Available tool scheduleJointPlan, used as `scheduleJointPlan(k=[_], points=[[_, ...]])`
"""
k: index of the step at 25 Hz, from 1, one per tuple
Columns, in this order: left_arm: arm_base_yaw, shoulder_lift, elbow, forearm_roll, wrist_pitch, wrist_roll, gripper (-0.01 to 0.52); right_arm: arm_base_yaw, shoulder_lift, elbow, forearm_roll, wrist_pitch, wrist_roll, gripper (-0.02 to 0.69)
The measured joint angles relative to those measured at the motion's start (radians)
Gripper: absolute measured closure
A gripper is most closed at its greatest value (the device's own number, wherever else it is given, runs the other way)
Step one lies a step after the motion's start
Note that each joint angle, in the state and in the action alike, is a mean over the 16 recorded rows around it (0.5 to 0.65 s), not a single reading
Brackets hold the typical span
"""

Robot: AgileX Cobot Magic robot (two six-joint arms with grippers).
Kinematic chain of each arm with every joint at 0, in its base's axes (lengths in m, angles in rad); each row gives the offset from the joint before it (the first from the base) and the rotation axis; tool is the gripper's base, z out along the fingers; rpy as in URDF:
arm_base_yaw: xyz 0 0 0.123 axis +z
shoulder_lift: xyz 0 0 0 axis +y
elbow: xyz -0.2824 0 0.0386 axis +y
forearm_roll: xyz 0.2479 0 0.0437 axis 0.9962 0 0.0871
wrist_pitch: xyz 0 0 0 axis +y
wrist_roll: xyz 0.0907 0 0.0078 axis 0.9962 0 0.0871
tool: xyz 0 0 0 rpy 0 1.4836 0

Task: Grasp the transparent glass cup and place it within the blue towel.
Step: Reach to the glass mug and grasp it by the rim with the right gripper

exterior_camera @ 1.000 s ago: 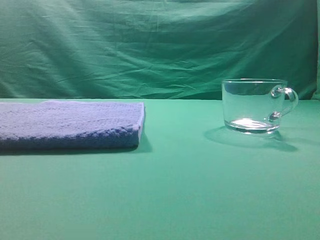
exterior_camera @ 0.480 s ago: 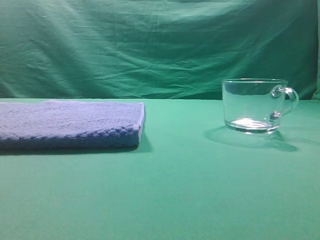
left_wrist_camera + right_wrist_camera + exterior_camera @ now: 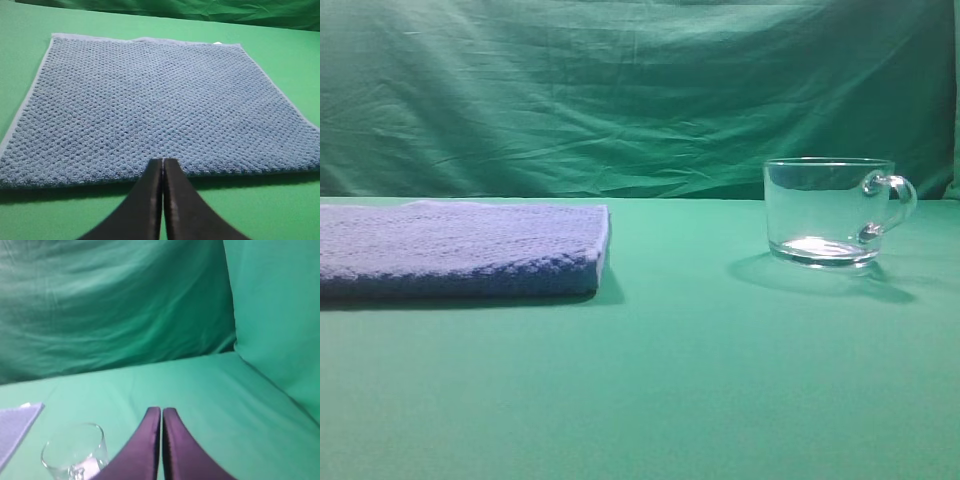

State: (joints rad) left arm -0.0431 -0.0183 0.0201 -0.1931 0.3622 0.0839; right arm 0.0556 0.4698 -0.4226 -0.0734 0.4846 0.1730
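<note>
Glass cup (image 3: 828, 212) stands upright, well apart from blue towel (image 3: 460, 248).

A low front view and two wrist views share the blue towel (image 3: 460, 248), the left wrist camera closest above it.

Backdrop: a creased green cloth (image 3: 620, 90) is hung behind the table.
Table: a smooth green cover (image 3: 670, 380) is spread flat.
Side: a green cloth wall (image 3: 280, 315) is seen at right.
Light: soft shadows are cast.
</note>
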Motion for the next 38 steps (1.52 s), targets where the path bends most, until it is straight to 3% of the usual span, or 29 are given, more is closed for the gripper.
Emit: scheduleJointPlan(k=[11,18,22,32,35,38], points=[[0.000,0.000,0.000,0.000,0.000,0.000,0.514,0.062,0.415,-0.321,0.162,0.343,-0.214,0.665],[0.000,0.000,0.000,0.000,0.000,0.000,0.514,0.196,0.620,-0.418,0.194,0.398,-0.295,0.633],[0.000,0.000,0.000,0.000,0.000,0.000,0.514,0.277,0.714,-0.434,0.180,0.361,-0.324,0.531],[0.000,0.000,0.000,0.000,0.000,0.000,0.514,0.364,0.927,-0.442,0.169,0.200,-0.390,0.152],[0.000,0.000,0.000,0.000,0.000,0.000,0.514,0.367,0.989,-0.443,0.168,0.149,-0.398,0.083],[0.000,0.000,0.000,0.000,0.000,0.000,0.514,0.367,1.047,-0.444,0.166,0.098,-0.398,0.065]])
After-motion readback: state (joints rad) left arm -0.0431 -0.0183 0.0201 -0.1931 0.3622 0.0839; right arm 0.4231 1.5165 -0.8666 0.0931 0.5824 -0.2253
